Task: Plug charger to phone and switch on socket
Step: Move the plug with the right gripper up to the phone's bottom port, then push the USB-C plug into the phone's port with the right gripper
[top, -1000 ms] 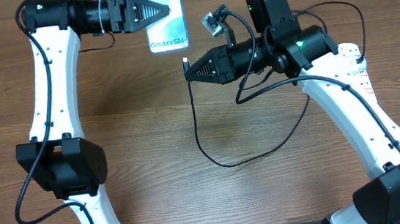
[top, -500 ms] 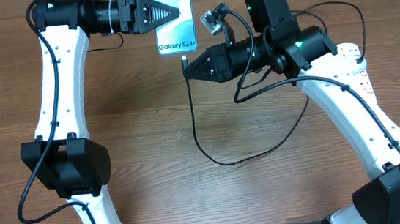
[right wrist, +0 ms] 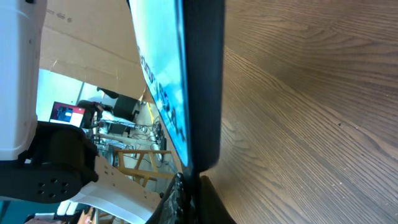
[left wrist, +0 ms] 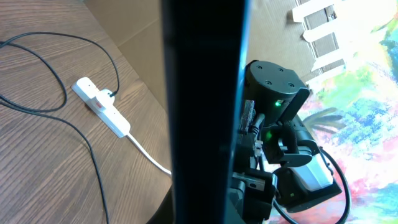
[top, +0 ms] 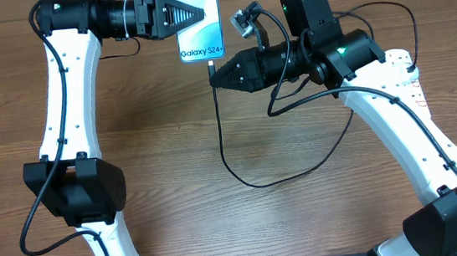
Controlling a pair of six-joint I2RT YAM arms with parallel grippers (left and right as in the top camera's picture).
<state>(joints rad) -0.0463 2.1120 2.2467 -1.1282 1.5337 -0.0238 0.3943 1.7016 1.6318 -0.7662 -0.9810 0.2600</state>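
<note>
My left gripper (top: 199, 15) is shut on the phone (top: 198, 20), a blue-teal screen with a white "Galaxy S24" band, and holds it up at the top centre. The phone fills the left wrist view as a dark edge (left wrist: 205, 99) and shows in the right wrist view (right wrist: 186, 74). My right gripper (top: 213, 76) is shut on the charger (top: 220, 137) at its connector tip, right under the phone's lower edge (right wrist: 205, 158). The black cable hangs down and loops right. The socket (left wrist: 102, 107), a white strip with red switches, lies on the table in the left wrist view.
The wooden table (top: 167, 193) spreads below both arms. The socket's thick white cord (left wrist: 149, 158) runs toward the table edge. Black cable loops (left wrist: 37, 74) lie beside the strip. Cardboard (left wrist: 137, 25) stands behind the table.
The left gripper carried the phone to the right, toward the right gripper. The right gripper shifted slightly with the connector tip, which now sits at the phone's lower edge. Little moved in the last half second.
</note>
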